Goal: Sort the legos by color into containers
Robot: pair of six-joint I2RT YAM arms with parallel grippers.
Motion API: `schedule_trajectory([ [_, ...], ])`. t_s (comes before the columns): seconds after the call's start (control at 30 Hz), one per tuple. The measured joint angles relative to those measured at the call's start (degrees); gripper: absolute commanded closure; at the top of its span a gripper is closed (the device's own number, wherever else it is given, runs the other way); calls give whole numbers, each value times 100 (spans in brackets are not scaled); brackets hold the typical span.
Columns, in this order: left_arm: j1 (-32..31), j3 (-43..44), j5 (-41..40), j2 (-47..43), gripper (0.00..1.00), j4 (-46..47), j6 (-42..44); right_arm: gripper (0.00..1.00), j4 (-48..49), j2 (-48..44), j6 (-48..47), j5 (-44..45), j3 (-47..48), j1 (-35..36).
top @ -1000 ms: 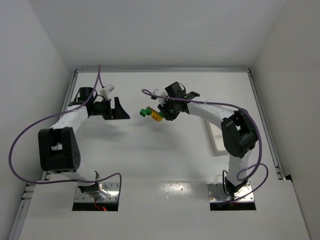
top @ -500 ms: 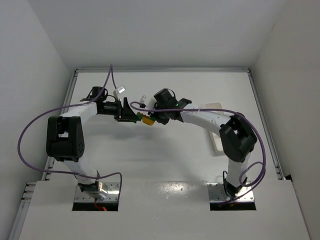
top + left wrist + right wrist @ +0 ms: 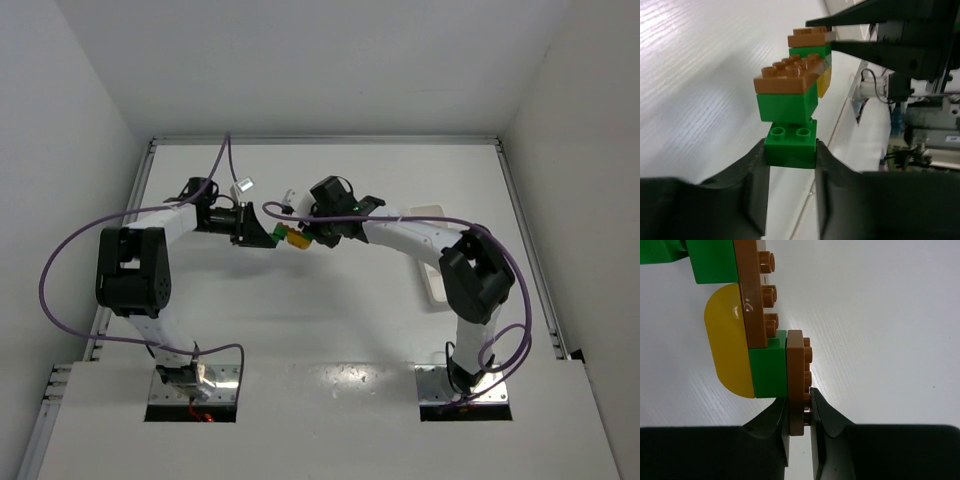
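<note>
Meeting over the white table (image 3: 330, 330), a little nearer its far edge than its near one and left of centre, the two arms hold one clump of small plastic lego bricks (image 3: 293, 238) between them.

The left gripper (image 3: 268, 234) comes in from the table's left side. In its wrist view, the left gripper (image 3: 790, 150) is closed on a square green brick (image 3: 790, 145) at the near end of the clump, one black finger pressed against each side. On that brick sits a larger green brick (image 3: 787, 106) capped by an orange-brown studded plate (image 3: 787, 80). A yellow rounded brick (image 3: 824, 80) shows just behind them.

The right gripper (image 3: 303, 236) reaches in from the right. In its own wrist view, the right gripper (image 3: 799, 410) pinches a thin orange-brown plate (image 3: 796, 380) by its end. This plate touches a small green block (image 3: 767, 365), which is joined to the yellow rounded brick (image 3: 730, 340).

The clump does not touch the tabletop.

A long narrow white plastic tray (image 3: 434, 290) lies near the table's right edge, well apart from the clump and partly hidden under the right arm. Its compartments cannot be made out.
</note>
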Motion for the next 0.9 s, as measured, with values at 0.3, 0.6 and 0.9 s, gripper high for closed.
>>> schedule_trajectory([
  [0.3,-7,-195,-79,-7,99,-66,184,100,61,-28,7,7,-157,-289],
  [0.6,-896,-389,-1078,-640,100,66,212,100,-22,-291,203,177,-328,-1029],
  [0.9,-2514,570,-2577,-616,100,1377,-494,100,-133,-1818,699,697,-699,-2977],
])
